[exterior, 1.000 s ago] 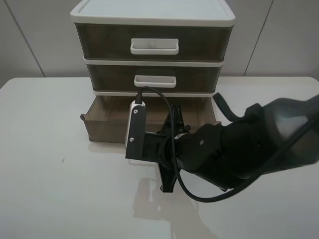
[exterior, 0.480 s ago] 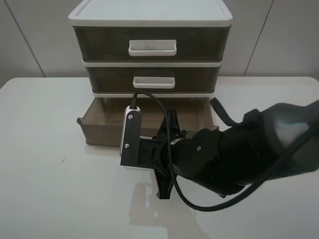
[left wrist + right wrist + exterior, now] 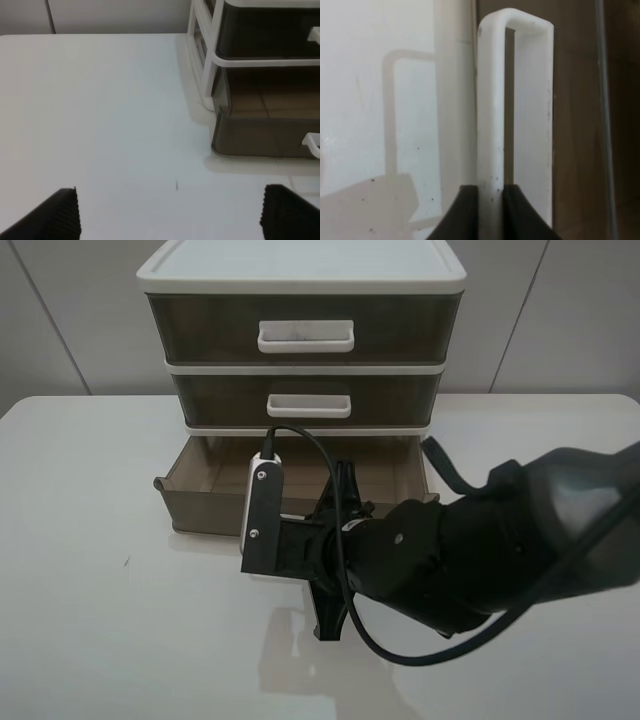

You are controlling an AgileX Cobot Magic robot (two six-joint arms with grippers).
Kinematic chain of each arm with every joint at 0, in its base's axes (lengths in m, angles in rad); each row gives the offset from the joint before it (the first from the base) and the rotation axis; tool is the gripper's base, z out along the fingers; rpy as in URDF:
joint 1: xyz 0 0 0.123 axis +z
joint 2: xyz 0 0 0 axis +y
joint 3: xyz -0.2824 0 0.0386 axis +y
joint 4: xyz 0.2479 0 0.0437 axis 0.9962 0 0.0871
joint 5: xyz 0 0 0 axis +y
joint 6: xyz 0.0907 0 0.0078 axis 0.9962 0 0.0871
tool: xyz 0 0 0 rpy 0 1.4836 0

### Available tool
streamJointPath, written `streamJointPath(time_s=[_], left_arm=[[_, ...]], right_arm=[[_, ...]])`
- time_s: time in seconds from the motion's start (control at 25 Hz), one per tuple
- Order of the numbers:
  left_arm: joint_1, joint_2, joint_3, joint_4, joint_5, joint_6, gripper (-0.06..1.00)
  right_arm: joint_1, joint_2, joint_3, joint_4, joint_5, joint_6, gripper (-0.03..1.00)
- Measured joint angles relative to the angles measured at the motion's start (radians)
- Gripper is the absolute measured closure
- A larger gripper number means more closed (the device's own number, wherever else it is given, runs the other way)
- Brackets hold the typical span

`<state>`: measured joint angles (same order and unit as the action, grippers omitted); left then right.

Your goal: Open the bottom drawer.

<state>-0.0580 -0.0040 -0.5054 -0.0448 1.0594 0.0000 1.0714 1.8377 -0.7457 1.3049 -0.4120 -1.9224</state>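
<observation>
The bottom drawer [image 3: 200, 495], smoky grey-brown and translucent, stands partly pulled out of the white-framed cabinet [image 3: 300, 270]. My right arm [image 3: 450, 550] reaches across its front and hides the handle in the exterior view. In the right wrist view my right gripper [image 3: 490, 212] is shut on the drawer's flat white loop handle [image 3: 492, 100], with one black fingertip [image 3: 465, 210] on each side of its bar. My left gripper [image 3: 172, 220] is open and empty above the table, to the left of the drawer [image 3: 260, 135]. It is out of the exterior view.
The middle drawer [image 3: 310, 400] and the top drawer [image 3: 305, 335] are closed. The cabinet stands at the back of the white table [image 3: 100, 620]. A black cable [image 3: 320, 455] loops over my right wrist camera [image 3: 262, 520].
Since a second ago my right gripper has drawn the bottom drawer a little further out, toward the front left. Over the last half second almost nothing has moved.
</observation>
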Motion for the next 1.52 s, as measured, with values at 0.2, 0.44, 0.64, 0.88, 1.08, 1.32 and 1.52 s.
streamJointPath(time_s=[0.2, 0.44, 0.64, 0.88, 1.08, 1.32, 1.52], left_arm=[[0.0, 0.0, 0.0, 0.0, 0.0, 0.0, 0.2], [0.0, 0.0, 0.0, 0.0, 0.0, 0.0, 0.2], [0.0, 0.0, 0.0, 0.0, 0.0, 0.0, 0.2], [0.0, 0.0, 0.0, 0.0, 0.0, 0.0, 0.2], [0.0, 0.0, 0.0, 0.0, 0.0, 0.0, 0.2], [0.0, 0.0, 0.0, 0.0, 0.0, 0.0, 0.2], [0.0, 0.0, 0.0, 0.0, 0.0, 0.0, 0.2]], right_arm=[[0.031, -0.022, -0.013, -0.049, 0.1, -0.004, 0.72], [0.031, -0.023, -0.013, -0.059, 0.109, -0.004, 0.49], [0.031, -0.054, -0.013, -0.064, 0.108, -0.004, 0.46], [0.031, -0.148, -0.013, -0.064, 0.148, -0.004, 0.43], [0.031, -0.229, -0.013, -0.035, 0.169, -0.004, 0.42], [0.031, -0.306, -0.013, 0.046, 0.168, -0.004, 0.42], [0.031, -0.341, -0.012, 0.071, 0.104, 0.024, 0.42]])
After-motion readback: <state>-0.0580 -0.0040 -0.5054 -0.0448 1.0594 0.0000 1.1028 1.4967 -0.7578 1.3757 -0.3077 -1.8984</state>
